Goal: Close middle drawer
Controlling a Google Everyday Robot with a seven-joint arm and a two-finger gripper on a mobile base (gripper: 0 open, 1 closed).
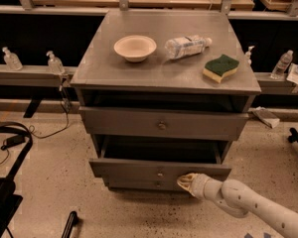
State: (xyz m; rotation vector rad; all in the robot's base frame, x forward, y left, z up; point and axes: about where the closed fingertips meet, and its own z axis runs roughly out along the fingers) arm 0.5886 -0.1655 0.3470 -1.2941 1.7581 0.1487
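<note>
The grey cabinet [164,73] has three drawers. The middle drawer [139,169] is pulled out, with its dark inside showing above its flat front panel and a small round knob [160,173] at the centre. My gripper [185,182], on a white arm coming in from the lower right, is at the lower right part of that front panel, just right of the knob and touching or nearly touching it. Its beige fingers look pressed together and hold nothing. The top drawer [161,125] above is slightly out.
On the cabinet top are a beige bowl [134,47], a plastic bottle [186,46] lying on its side and a green-and-yellow sponge [221,67]. The bottom drawer front [139,185] shows just under the middle one. Black equipment and cables [5,182] lie on the floor at left.
</note>
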